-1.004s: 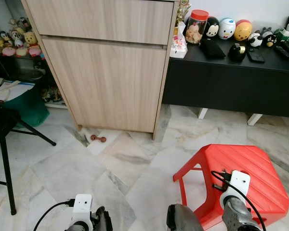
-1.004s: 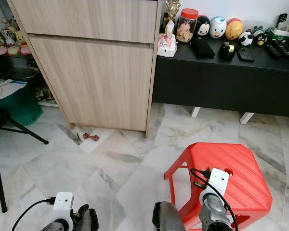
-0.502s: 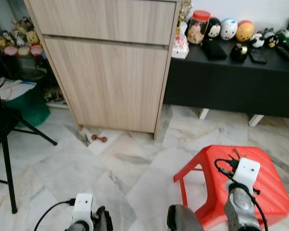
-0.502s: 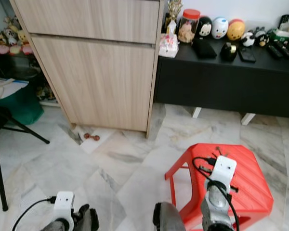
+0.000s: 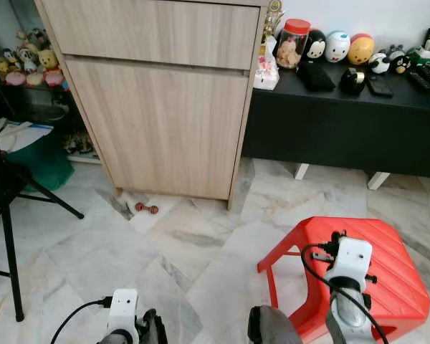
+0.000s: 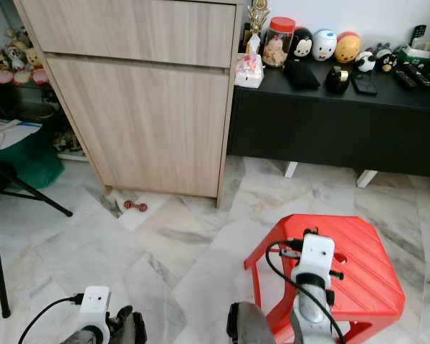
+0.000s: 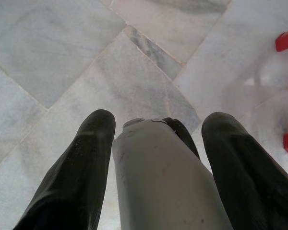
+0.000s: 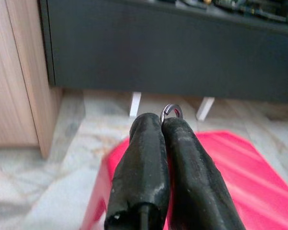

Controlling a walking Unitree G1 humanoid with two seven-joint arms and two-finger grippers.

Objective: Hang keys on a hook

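Note:
My right gripper (image 8: 162, 122) is shut, and a small silver key ring (image 8: 171, 111) pokes out between its fingertips; the keys themselves are hidden. It is held over the red plastic stool (image 5: 401, 279), pointing toward the black sideboard. In the eye views my right arm (image 5: 347, 265), with its white wrist camera, stands above the stool's near left corner. My left gripper (image 7: 158, 119) hangs open low over the marble floor, with a grey part of my own body between its fingers (image 7: 93, 143).
A tall wooden cabinet (image 5: 158, 107) stands ahead on the left. A low black sideboard (image 5: 344, 122) with toys and a jar is ahead on the right. Black stand legs (image 5: 7, 236) and a green bag (image 5: 36, 154) are at the left. A small brown object (image 5: 146, 208) lies on the floor.
My right wrist has risen a little and swung slightly left over the stool. The left arm has stayed where it was.

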